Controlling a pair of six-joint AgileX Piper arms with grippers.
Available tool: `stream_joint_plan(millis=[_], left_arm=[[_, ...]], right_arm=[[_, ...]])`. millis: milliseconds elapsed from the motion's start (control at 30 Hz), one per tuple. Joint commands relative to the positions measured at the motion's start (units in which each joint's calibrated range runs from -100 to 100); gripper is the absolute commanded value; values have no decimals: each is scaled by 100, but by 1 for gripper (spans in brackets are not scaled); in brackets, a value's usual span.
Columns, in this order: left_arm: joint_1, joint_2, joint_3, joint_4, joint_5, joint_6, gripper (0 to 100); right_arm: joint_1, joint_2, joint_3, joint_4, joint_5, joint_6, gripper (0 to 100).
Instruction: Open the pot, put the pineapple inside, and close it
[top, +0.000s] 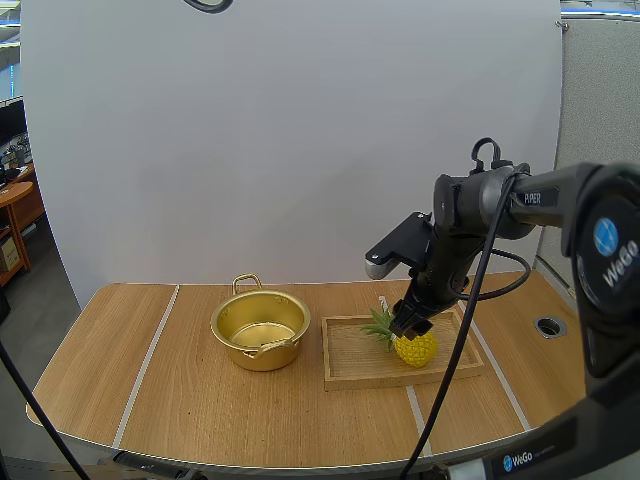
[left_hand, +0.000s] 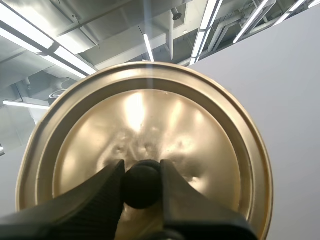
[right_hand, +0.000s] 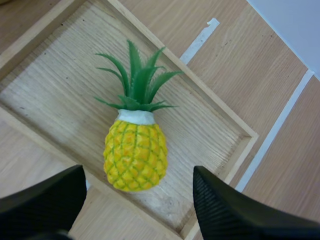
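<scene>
The gold pot (top: 262, 358) sits on the table (top: 180, 410) with no lid on it. The 2 handles I can see are at the back and the front. Just beside the pot, on its right, lies the wooden tray (top: 350, 368). The pineapple (top: 416, 349) lies in the tray, near the middle. Its green leaves point toward the pot. It is not in the pot yet.

The right gripper (top: 410, 323) hangs right over the pineapple. In the right wrist view its 2 black fingers (right_hand: 225, 205) stand wide apart, 1 on each side of the pineapple (right_hand: 135, 155), and they hold nothing. They do not touch it.

The left gripper (left_hand: 141, 164) holds the gold lid (left_hand: 150, 110). Its jaws are squeezed tight on the little black knob (left_hand: 142, 187) in the middle of the lid
</scene>
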Motion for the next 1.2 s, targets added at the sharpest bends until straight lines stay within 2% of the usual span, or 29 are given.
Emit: stream_joint_plan(millis=[0, 433, 1167], left_arm=[[12, -37, -42, 13, -252, -60, 0], [12, -37, -42, 13, -252, -60, 0], [12, -37, -42, 13, -252, -60, 0]], right_arm=[[-32, 142, -70, 177, -21, -186, 100], [-32, 939, -77, 168, -721, -231, 100], [-32, 1912, -86, 155, -1141, -221, 100]])
